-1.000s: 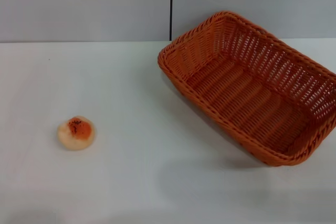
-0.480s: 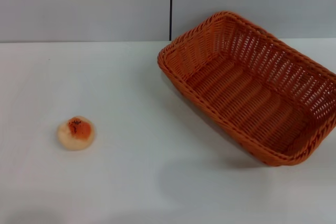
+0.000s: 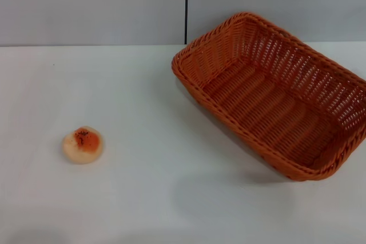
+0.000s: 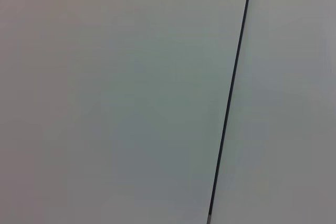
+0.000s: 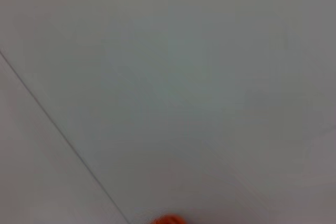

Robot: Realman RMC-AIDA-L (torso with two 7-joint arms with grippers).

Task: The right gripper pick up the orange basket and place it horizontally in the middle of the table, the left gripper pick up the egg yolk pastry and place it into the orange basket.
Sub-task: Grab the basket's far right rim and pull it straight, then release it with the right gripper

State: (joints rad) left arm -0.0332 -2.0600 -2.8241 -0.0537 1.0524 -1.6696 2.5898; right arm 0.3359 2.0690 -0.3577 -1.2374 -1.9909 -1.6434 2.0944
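Two things sit well apart on the white counter: orange basket skewed at right, egg yolk pastry at left. Neither pincer shows, so their state is unknown. The wicker looks light and stiff; its braided rim suits gripping.

Woven wicker orange basket; smooth matt table; glazed egg yolk pastry.

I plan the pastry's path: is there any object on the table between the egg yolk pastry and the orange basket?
Nothing visible. Only bare table lies between the egg yolk pastry and the orange basket. Neither tool is in view.
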